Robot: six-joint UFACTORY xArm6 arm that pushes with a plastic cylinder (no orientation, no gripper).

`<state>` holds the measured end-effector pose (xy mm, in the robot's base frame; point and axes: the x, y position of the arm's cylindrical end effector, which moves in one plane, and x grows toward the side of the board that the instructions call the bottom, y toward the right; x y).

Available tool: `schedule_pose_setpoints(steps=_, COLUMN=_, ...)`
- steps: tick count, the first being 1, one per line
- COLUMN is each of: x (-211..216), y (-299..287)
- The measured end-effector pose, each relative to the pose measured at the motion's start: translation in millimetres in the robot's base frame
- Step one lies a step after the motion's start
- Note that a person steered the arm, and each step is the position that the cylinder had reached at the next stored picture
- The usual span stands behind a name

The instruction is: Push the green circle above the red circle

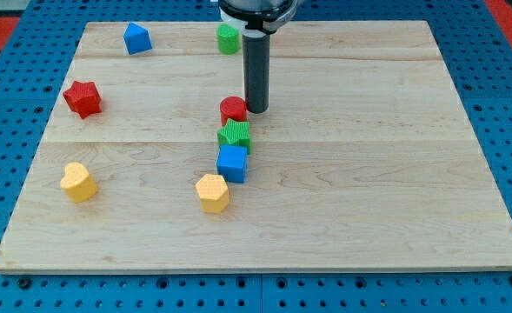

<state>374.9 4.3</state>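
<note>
Green circle (229, 38) sits at the far edge of the wooden board (369, 174), a little left of centre, just to the left of the arm's dark housing. Red circle (233, 109) lies well nearer, around mid-board, and my tip (256, 109) rests on the board right beside it on its right, seemingly touching it (the rod is a plain stick, with nothing that opens or closes, and it holds nothing). Just nearer than the red circle come a green star (236, 135) and then a blue cube (232, 163), the three packed in a short column. A yellow hexagon (212, 192) lies near-left of the cube. Far left stands a blue block with a peaked top (136, 39); a red star (83, 98) is nearer along the left side, and a yellow heart (78, 182) nearer again.
</note>
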Motion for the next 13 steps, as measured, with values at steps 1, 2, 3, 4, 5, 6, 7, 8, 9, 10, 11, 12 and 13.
schedule_pose_setpoints(steps=1, x=-61.4, y=23.5)
schedule_pose_setpoints(steps=2, x=-148.2, y=34.6)
schedule_pose_setpoints(steps=3, x=-182.5, y=21.4)
schedule_pose_setpoints(steps=4, x=-181.2, y=-28.7)
schedule_pose_setpoints(steps=5, x=-181.5, y=-70.8)
schedule_pose_setpoints(steps=6, x=-152.2, y=-43.3)
schedule_pose_setpoints(steps=7, x=-121.9, y=-16.9)
schedule_pose_setpoints(steps=8, x=-115.6, y=-26.6)
schedule_pose_setpoints(steps=9, x=-115.6, y=-28.8)
schedule_pose_setpoints(steps=10, x=-126.8, y=-12.7)
schedule_pose_setpoints(steps=11, x=-120.4, y=0.6)
schedule_pose_setpoints(steps=12, x=-104.9, y=-25.3)
schedule_pose_setpoints(steps=13, x=-82.3, y=-37.0)
